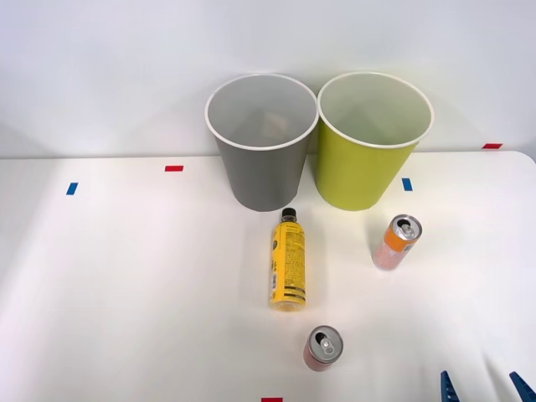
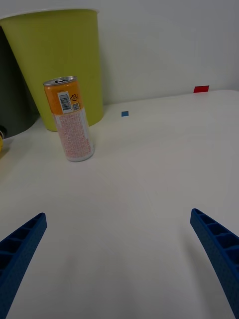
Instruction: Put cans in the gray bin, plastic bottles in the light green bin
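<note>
The right claw [image 2: 119,259] hangs low over the white table [image 1: 126,276], fingers spread wide, holding nothing. Ahead of it, well apart, the orange-and-pink can [image 2: 69,118] stands upright just before the light green bin [image 2: 57,60], beside the gray bin [image 1: 261,142].

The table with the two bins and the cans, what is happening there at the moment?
A sorting job that has not really begun. The right gripper is open and holds nothing, low at the table's near edge. The orange-and-pink can and the pink-red can stand upright, and the yellow bottle lies on its side. All three are on the table before the gray bin and the light green bin.
</note>
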You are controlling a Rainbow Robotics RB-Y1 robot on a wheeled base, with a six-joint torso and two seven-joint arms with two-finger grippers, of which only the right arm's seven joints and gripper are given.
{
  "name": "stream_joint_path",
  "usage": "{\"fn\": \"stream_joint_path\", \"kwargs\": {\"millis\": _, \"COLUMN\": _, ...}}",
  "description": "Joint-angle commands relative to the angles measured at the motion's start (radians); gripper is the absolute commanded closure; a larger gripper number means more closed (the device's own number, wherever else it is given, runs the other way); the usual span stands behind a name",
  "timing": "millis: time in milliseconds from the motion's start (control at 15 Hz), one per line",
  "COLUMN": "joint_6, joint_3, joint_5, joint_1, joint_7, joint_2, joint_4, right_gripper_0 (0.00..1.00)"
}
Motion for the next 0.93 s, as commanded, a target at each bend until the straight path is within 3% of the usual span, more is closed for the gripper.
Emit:
{"fn": "stream_joint_path", "kwargs": {"millis": 67, "joint_6": 0.0, "joint_3": 0.0, "joint_5": 0.0, "joint_1": 0.0, "joint_7": 0.0, "joint_2": 0.0, "joint_4": 0.0, "right_gripper_0": 0.0}}
{"fn": "stream_joint_path", "kwargs": {"millis": 933, "joint_6": 0.0, "joint_3": 0.0, "joint_5": 0.0, "joint_1": 0.0, "joint_7": 0.0, "joint_2": 0.0, "joint_4": 0.0, "right_gripper_0": 0.0}}
